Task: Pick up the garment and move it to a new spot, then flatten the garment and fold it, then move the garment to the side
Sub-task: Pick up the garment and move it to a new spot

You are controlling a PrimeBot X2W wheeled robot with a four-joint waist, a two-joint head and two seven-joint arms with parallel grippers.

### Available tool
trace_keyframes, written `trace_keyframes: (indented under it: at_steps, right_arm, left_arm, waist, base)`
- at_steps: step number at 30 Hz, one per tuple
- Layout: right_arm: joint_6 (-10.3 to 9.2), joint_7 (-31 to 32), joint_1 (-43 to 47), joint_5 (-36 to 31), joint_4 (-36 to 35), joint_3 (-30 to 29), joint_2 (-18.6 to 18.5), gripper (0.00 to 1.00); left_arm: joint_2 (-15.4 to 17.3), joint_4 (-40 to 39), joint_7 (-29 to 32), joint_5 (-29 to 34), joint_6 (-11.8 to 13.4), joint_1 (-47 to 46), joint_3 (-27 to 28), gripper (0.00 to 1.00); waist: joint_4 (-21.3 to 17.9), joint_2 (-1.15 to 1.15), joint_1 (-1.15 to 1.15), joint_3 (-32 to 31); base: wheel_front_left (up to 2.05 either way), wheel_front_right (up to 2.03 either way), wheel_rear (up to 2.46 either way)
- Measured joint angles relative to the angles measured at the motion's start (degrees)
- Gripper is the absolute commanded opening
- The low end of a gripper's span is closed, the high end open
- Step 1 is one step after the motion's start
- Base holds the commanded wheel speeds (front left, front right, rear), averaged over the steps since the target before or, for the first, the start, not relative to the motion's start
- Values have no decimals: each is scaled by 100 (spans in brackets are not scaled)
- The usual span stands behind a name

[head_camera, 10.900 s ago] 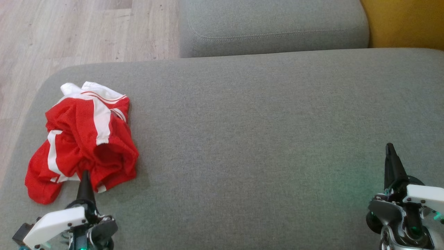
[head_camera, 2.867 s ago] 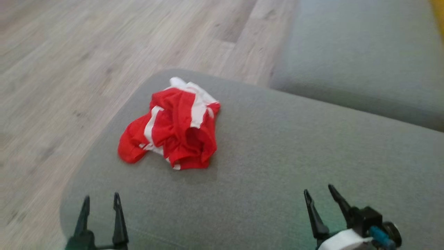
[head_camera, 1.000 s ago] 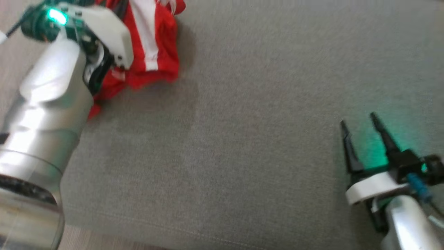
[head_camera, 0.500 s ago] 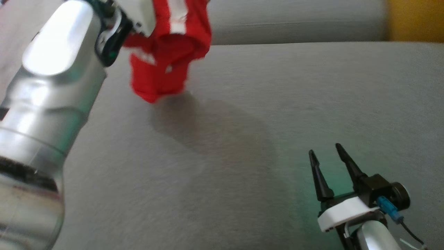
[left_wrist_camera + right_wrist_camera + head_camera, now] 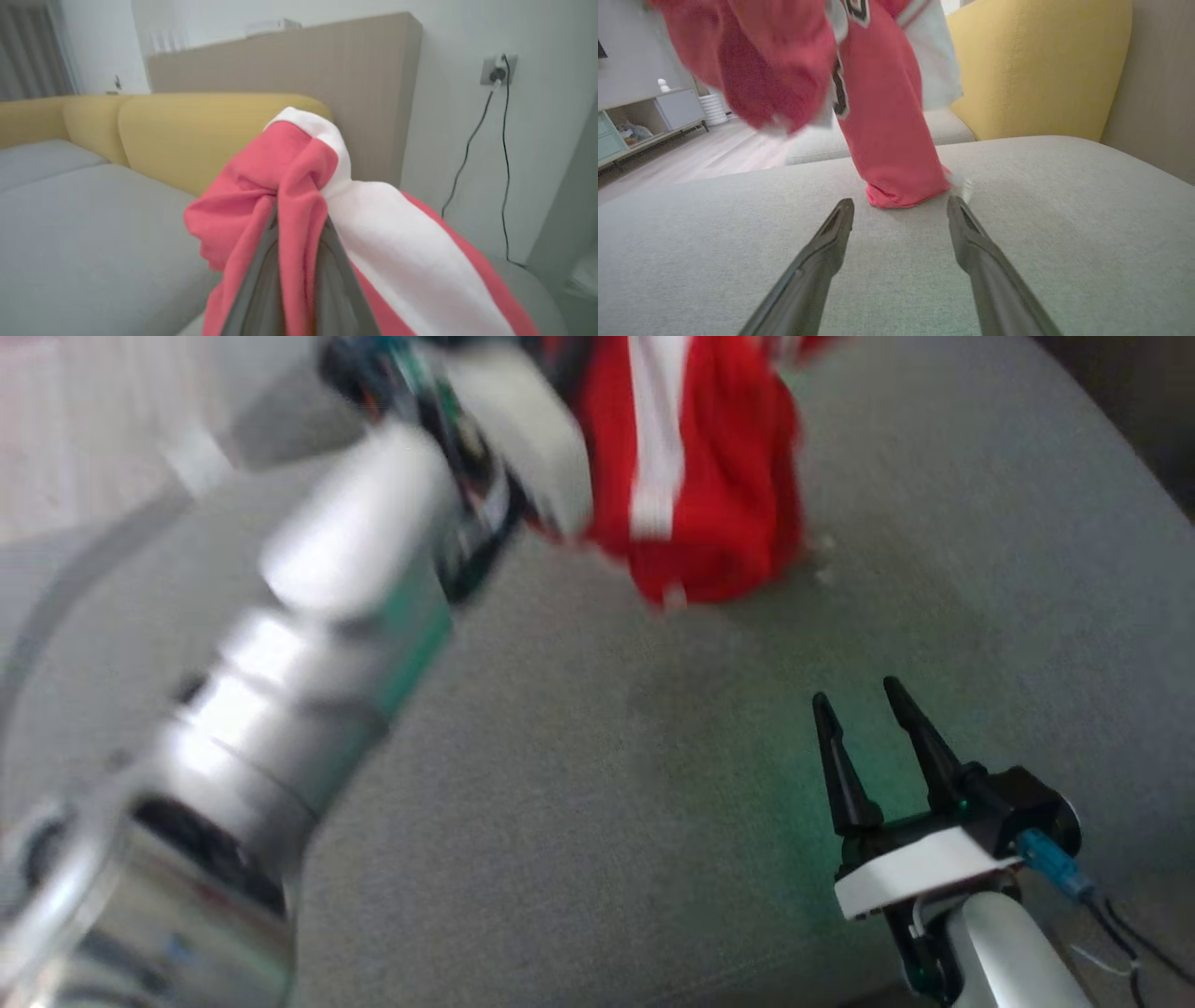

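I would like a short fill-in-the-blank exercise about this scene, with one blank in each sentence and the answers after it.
1. The left tool is shut on the garment, which is mostly ____ with a white stripe.
2. The right tool holds nothing; its jaws are ____.
3. The garment hangs over the grey seat, and the backrest behind that seat is ____.

Missing words: red; open; yellow.
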Motion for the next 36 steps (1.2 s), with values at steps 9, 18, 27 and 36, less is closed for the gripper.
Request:
trace_keyframes:
  at_steps: [9, 18, 27, 36]
  right_arm:
    - [0, 0, -9, 57, -54, -271, 10, 100]
    - [0, 1, 397, -299, -3, -775, 23, 100]
    - [0, 1, 377, -435, -22, -669, 25, 100]
    - [0, 1, 183, -415, -33, -457, 27, 100]
  left_arm:
    - [-2, 634, -959, 369, 341, 1897, -635, 100]
    - [107, 142, -1122, 913, 1093, 2462, -370, 100]
    - [-120, -321, -804, 1443, 1092, 1329, -513, 100]
    - [-218, -259, 371, 996, 656, 492, -1162, 100]
  waist:
    - [20, 0, 1, 450]
    - [708, 0, 0, 229]
    - [622, 0, -1, 218]
    - [101, 0, 0, 902]
  base:
    - [0, 0, 0]
    - [0, 0, 0]
    - [0, 0, 0]
    - [0, 0, 0]
